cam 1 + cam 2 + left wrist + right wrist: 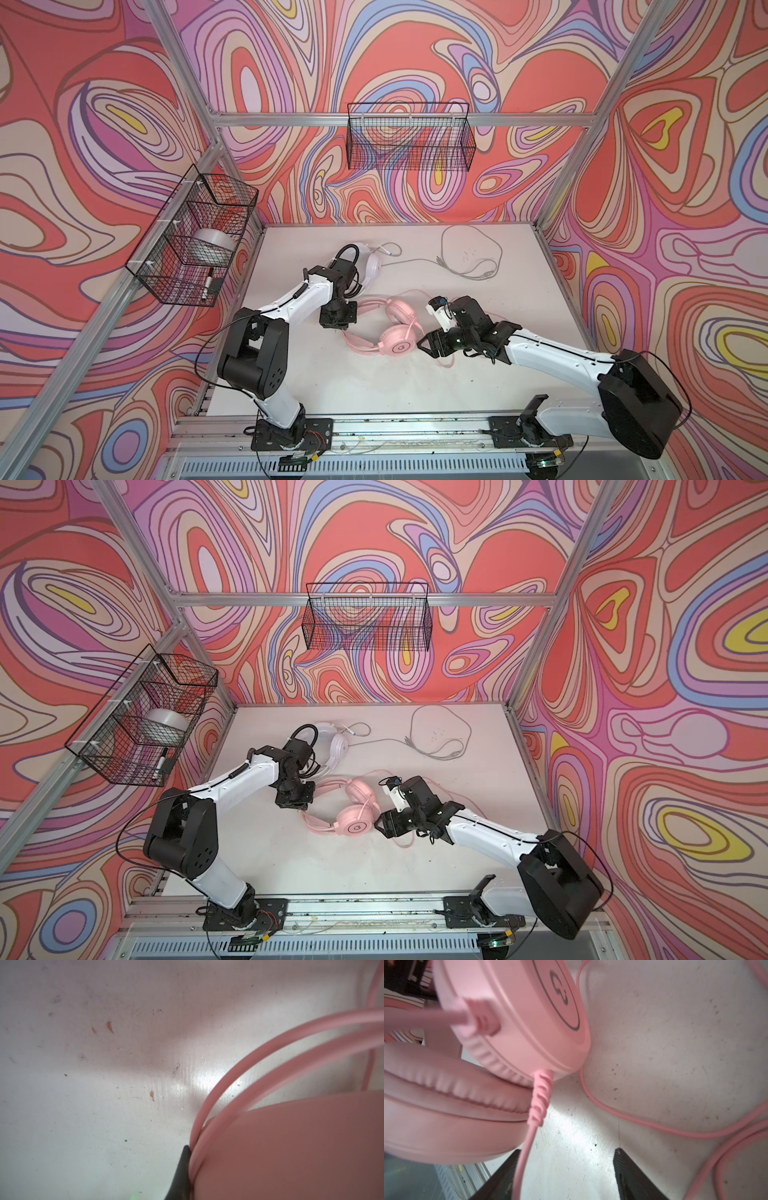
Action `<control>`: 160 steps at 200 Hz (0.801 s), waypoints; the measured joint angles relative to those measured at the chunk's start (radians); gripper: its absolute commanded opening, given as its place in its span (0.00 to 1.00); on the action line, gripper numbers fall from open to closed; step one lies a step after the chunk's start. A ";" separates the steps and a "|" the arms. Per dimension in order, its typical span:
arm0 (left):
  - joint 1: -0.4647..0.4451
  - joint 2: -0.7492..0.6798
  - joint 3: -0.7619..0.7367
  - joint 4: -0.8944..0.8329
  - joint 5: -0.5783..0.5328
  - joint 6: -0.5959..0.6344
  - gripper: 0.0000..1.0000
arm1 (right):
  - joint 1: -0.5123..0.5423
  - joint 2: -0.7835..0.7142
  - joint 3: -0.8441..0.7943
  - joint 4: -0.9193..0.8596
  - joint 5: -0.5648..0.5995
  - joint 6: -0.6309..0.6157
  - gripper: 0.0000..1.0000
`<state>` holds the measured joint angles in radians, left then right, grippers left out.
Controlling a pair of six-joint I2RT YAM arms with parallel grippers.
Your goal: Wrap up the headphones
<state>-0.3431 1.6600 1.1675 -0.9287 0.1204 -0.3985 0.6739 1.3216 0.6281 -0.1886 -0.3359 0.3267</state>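
Status: my left gripper (338, 319) is clenched on the headband of the pink headset (398, 344), which lies mid-worktop (332, 395). I read that as an anchor so the headset doesn't skid when the cord gets pulled. The left wrist view shows only one finger (181, 1169) hard against the band, so the hold is partly inferred. My right gripper (567, 1150) has its jaws apart, just beside the ear cup nearer the front edge. The pink cord (525, 1147) crosses one finger just below the strain relief, not pinched. Sensible pick point: winding can start at the cup. The rest of the pink cord lies slack toward the right edge. The white headset (370, 266) sits near the rear left corner with no gripper on it, its grey cord (461, 272) looped loose along the rear edge. Neither is wrapped yet.
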 measured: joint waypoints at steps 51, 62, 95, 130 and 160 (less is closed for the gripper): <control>0.076 -0.032 0.034 -0.003 0.036 -0.016 0.00 | 0.001 0.056 -0.029 0.055 -0.002 0.010 0.64; 0.093 -0.043 0.040 -0.009 0.045 -0.020 0.00 | 0.001 0.066 -0.034 0.068 -0.002 0.010 0.64; 0.115 -0.072 0.084 -0.022 0.047 -0.025 0.00 | 0.002 0.113 -0.044 0.106 -0.014 0.010 0.61; 0.135 -0.105 0.128 -0.045 0.047 -0.028 0.00 | 0.002 0.142 -0.056 0.134 -0.025 0.010 0.59; 0.159 -0.117 0.153 -0.062 0.040 -0.040 0.00 | 0.002 0.163 -0.055 0.159 -0.036 0.009 0.57</control>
<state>-0.1837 1.5429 1.3209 -0.9909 0.1608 -0.4385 0.6754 1.4841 0.5728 -0.0292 -0.3717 0.3355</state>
